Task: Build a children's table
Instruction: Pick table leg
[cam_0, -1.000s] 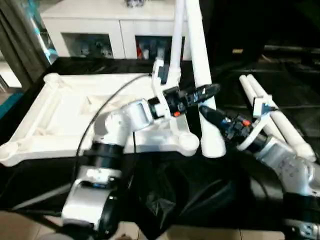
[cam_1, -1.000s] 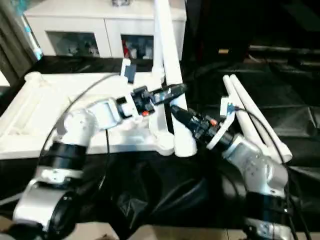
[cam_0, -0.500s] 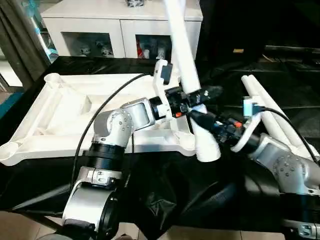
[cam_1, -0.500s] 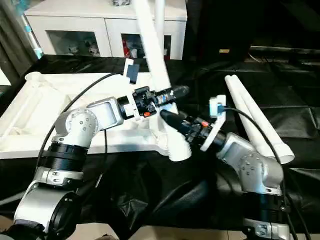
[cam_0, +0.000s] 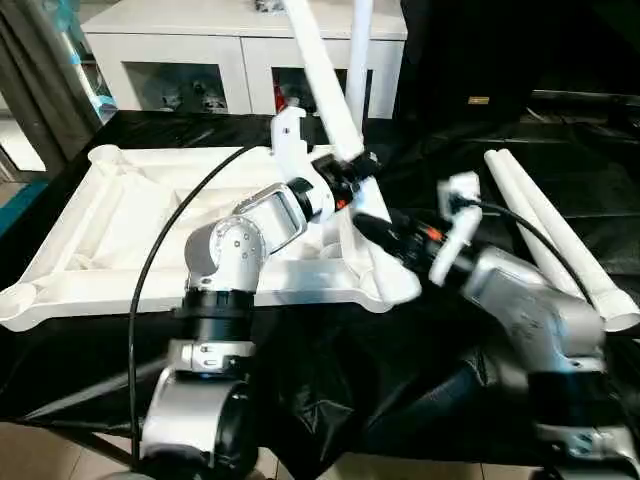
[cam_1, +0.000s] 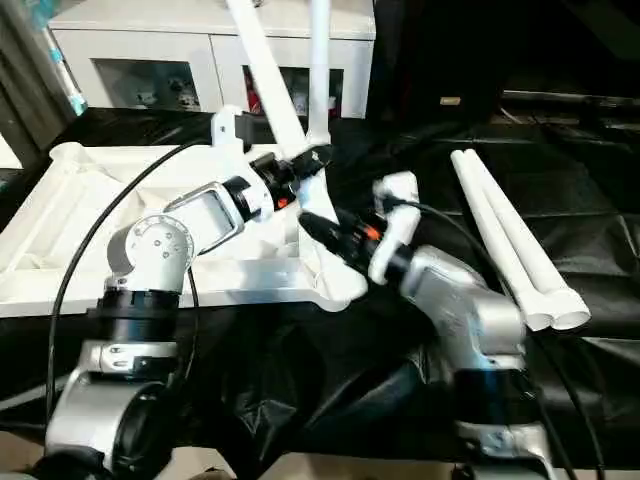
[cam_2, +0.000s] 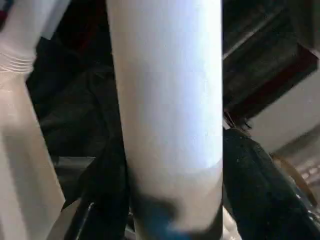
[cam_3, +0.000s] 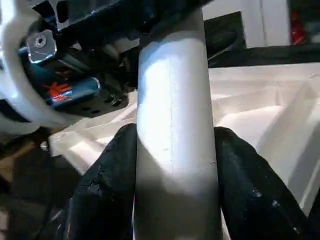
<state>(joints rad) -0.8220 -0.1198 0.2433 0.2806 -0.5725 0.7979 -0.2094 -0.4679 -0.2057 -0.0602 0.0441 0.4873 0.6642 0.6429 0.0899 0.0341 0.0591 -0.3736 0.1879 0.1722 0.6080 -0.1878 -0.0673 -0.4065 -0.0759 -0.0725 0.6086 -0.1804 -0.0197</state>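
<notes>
Table leg (cam_0: 325, 95), tilted, is clamped by the right pincer (cam_3: 172, 165) low down; the left pincer (cam_2: 165, 200) seemingly grips it higher.

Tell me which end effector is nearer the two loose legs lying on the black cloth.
Right. The right end effector grips the tilted leg just left of the two loose legs; the left end effector grips it farther away, above the tabletop.
</notes>
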